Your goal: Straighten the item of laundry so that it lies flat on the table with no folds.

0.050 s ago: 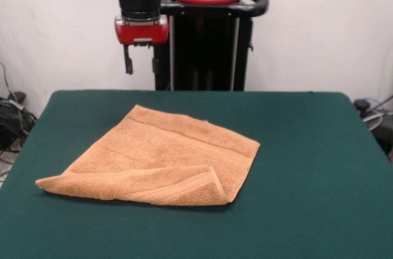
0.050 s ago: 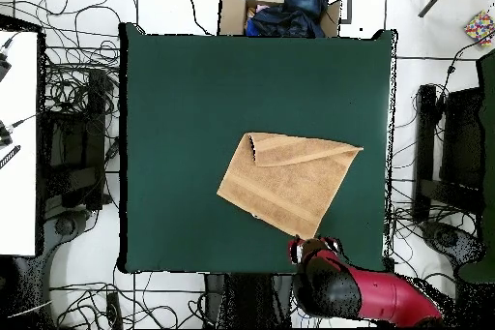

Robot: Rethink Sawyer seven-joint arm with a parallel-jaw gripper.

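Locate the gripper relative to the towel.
Front view: gripper hangs above the table's far edge, left of the pedestal, clear of the towel.

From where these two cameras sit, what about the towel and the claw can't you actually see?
- Towel: a folded-over flap along its front edge hides the part beneath, in both views.
- Small white tag: too small to find in either view.
- Claw: in the front view, it can be seen to be open; in the overhead view, the arm covers it.
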